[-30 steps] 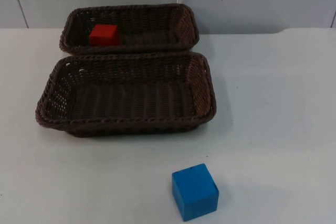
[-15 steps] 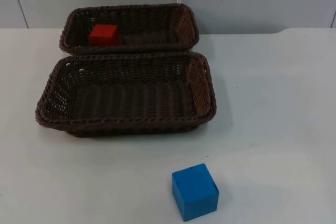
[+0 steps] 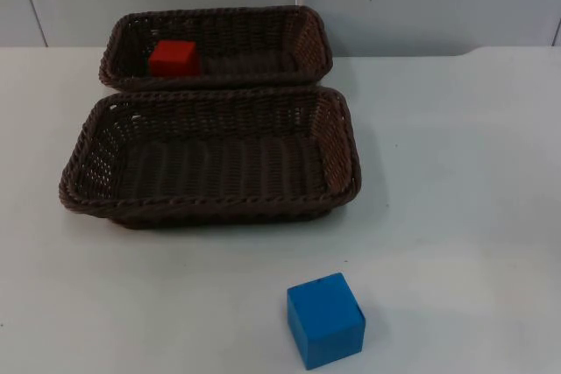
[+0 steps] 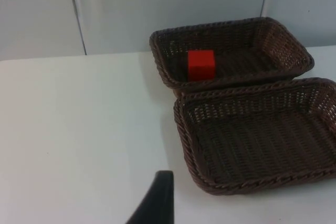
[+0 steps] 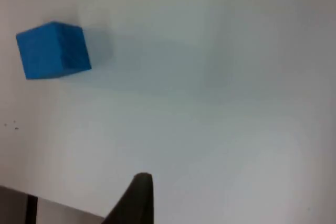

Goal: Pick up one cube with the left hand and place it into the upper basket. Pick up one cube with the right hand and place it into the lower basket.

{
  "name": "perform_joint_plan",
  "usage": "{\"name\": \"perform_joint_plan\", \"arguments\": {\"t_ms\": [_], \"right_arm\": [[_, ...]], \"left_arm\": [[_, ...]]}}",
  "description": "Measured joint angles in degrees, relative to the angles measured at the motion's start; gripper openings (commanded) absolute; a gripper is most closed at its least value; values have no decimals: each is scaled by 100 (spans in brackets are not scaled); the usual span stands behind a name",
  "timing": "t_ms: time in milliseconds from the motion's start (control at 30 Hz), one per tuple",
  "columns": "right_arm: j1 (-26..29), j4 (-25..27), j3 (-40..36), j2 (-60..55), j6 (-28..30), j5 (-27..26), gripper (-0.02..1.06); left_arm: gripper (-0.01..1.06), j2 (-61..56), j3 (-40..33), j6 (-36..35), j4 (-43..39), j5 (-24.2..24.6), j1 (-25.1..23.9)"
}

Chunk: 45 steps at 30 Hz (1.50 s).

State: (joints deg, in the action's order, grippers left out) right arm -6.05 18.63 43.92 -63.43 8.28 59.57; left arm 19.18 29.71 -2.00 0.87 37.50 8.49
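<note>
Cubes: two total. One red cube (image 3: 173,57) sits inside the upper basket (image 3: 308,31) near its left end, and one blue cube (image 3: 325,319), solid and a bit turned, is on the white table (image 3: 465,199) in front of the lower basket (image 3: 342,142). Two dark brown wicker baskets, touching. Left gripper (image 4: 155,203) and right gripper (image 5: 134,200) each show one black fingertip above the table, so can't tell how their jaws stand.

- red cube (image 3: 173,57) sits in upper basket (image 3: 308,41), left end
- lower basket (image 3: 338,148) w/ nothing in it
- blue cube (image 3: 325,320) on white table (image 3: 456,181), near front edge
</note>
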Motion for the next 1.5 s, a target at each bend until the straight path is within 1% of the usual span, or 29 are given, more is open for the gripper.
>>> {"name": "perform_joint_plan", "arguments": {"t_ms": [33,67,200,233,267,300,333,367,467,533,567,733,767,833,900,933,967,1100,1133,1167,1267,1333,1400,1500], "right_arm": [[-122,3,0,-111,11,-63,105],[-122,3,0,-111,11,-63,105],[-901,27,0,-565,-66,-330,105],[-901,27,0,-565,-66,-330,105],[-1140,30,0,-680,-96,-434,105],[-1511,40,0,-846,-152,-578,105],[-1717,40,0,-944,-204,-693,105],[-1717,40,0,-944,-204,-693,105],[-2407,40,0,-1269,-304,-1032,105],[-2764,40,26,-1495,-381,-1205,105],[-2764,40,26,-1495,-381,-1205,105],[-3422,42,427,-2077,-705,-1305,105],[-3422,42,427,-2077,-705,-1305,105],[-3630,-18,689,-2281,-867,-1329,105],[-3846,-278,949,-2477,-1204,-1341,105],[-3971,-506,1091,-2585,-1456,-1341,105],[-3971,-506,1091,-2585,-1456,-1341,105],[-4441,-1502,1608,-3011,-2418,-1341,105],[-4441,-1502,1608,-3011,-2418,-1341,105],[-4608,-1789,1776,-3196,-2705,-1341,105],[-4833,-2230,2104,-3582,-3179,-1341,105],[-4854,-2302,2156,-3654,-3265,-1341,105],[-4891,-2472,2340,-3925,-3568,-1341,105],[-4891,-2730,2578,-4409,-3857,-1396,105]], "left_arm": [[89,0,0,0,14,0,0],[89,0,0,0,14,0,0],[89,0,0,0,14,0,0],[89,0,0,0,14,0,0],[89,0,0,0,14,0,0],[89,0,0,0,14,0,0],[89,0,0,0,14,0,0],[89,0,0,0,14,0,0],[89,0,0,0,17,0,0],[89,0,0,0,27,0,0],[89,0,0,0,27,0,0],[89,0,0,0,30,-11,0],[89,0,0,0,30,-11,0],[89,0,0,0,30,-11,0],[89,0,0,0,30,-11,0],[89,0,0,0,30,-11,0],[89,0,0,0,30,-11,0],[89,0,0,0,30,-11,0],[89,0,0,0,30,-11,0],[89,0,0,0,30,-11,0],[89,0,0,0,30,-11,0],[89,0,0,0,30,-11,0],[89,0,0,0,30,-11,0],[89,0,0,0,30,-11,0]]}}
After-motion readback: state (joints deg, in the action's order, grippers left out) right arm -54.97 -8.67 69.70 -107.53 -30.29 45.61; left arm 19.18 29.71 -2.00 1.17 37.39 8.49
